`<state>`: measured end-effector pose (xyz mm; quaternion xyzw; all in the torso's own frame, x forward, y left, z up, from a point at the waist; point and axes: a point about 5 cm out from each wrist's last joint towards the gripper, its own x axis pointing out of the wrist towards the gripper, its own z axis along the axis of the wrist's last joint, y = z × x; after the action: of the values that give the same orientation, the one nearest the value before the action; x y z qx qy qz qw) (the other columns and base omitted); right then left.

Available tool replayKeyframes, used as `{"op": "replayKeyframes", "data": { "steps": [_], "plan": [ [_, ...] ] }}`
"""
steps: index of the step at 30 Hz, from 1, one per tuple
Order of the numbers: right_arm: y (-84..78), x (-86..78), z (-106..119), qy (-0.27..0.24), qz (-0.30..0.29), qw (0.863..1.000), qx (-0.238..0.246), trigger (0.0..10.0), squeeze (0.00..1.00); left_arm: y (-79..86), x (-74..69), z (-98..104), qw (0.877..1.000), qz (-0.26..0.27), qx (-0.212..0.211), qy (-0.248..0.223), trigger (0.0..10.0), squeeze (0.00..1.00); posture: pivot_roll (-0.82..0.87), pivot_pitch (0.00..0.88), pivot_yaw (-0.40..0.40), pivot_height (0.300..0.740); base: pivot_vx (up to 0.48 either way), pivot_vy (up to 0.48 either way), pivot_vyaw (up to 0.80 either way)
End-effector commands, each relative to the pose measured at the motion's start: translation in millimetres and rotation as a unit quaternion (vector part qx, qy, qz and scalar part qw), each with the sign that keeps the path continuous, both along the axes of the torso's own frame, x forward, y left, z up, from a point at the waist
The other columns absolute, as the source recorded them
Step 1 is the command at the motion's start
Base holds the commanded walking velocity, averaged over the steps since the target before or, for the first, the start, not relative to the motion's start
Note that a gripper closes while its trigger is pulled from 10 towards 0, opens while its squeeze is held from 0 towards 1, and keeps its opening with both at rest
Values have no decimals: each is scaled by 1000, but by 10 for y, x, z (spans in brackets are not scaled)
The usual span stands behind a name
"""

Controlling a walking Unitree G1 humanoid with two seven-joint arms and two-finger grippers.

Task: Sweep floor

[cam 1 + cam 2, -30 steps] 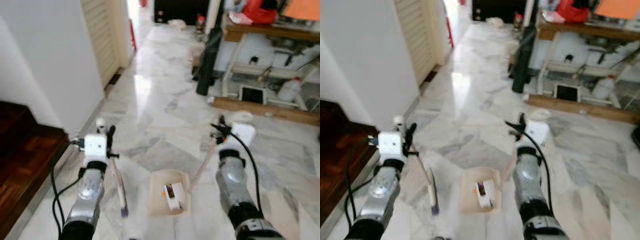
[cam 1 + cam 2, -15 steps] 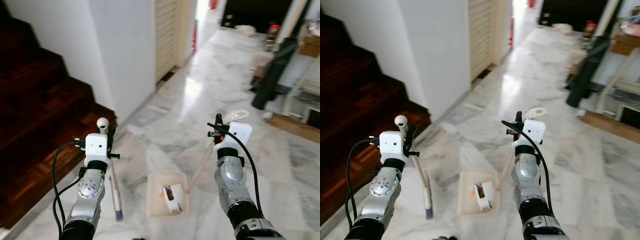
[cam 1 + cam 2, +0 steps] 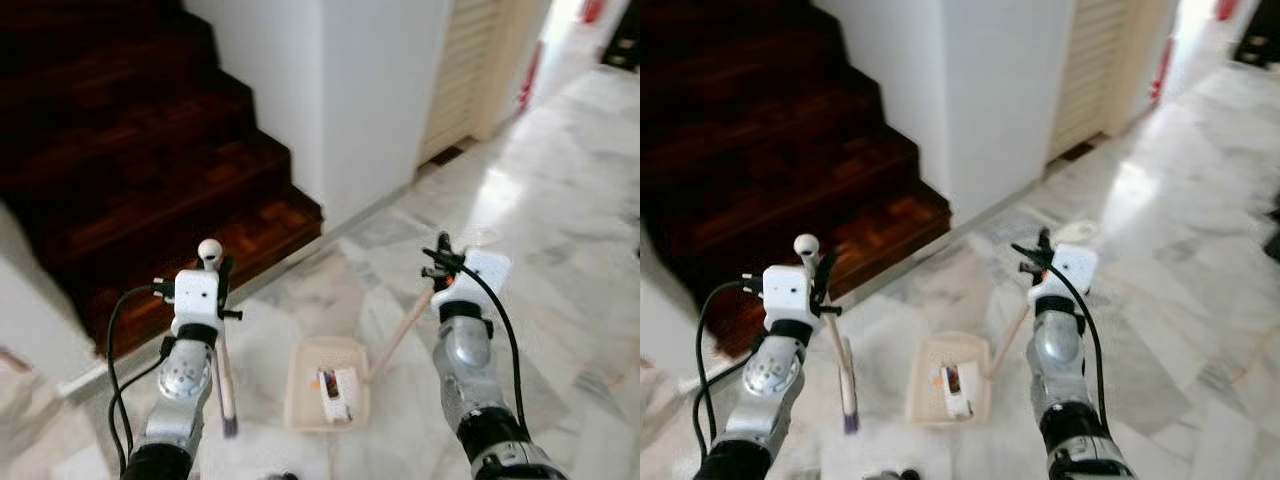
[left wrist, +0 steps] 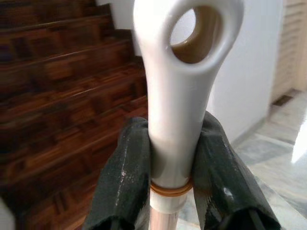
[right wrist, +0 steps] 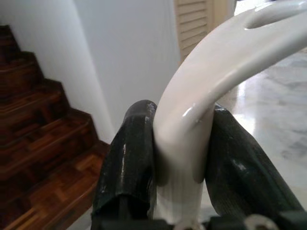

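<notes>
Upright broom (image 3: 224,375), bristles floorward

Dark wooden stairs (image 3: 150,150), white wall (image 3: 370,90), glossy marble floor (image 3: 560,230), possibly louvred door (image 3: 460,70).

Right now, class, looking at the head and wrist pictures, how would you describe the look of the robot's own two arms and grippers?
Both arms are silver metal with dark joint bands and a white boxy wrist block. A black cable loops beside each arm. The left gripper and the right gripper each have two thick, rounded black fingers with a dull sheen.
</notes>
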<state>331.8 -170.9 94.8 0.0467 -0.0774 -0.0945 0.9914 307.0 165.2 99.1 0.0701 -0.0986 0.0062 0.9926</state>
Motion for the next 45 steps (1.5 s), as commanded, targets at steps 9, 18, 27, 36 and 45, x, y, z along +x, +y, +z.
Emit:
{"op": "replayKeyframes", "data": {
  "steps": [9,18,27,36,45],
  "plan": [
    [76,61,143,-28,15,999,-4,10000,0,27,-7,71,1000,5,4,-19,10000,0,102,0,-9,740,0,0,800],
    [86,60,111,-19,15,1000,9,10000,0,30,-20,64,1000,4,2,-19,10000,0,105,0,-10,740,0,0,126],
    [76,64,86,-11,18,999,24,10000,0,30,-25,54,1000,7,-6,-15,10000,0,106,0,-11,740,0,0,0],
    [74,73,108,-13,16,1000,8,10000,0,54,-12,61,1000,11,-8,-12,10000,0,114,0,-12,740,0,141,178],
    [86,72,92,-10,20,999,26,10000,0,65,-7,69,1000,13,-8,-11,10000,0,114,4,-10,740,0,255,356]
  ]
}}
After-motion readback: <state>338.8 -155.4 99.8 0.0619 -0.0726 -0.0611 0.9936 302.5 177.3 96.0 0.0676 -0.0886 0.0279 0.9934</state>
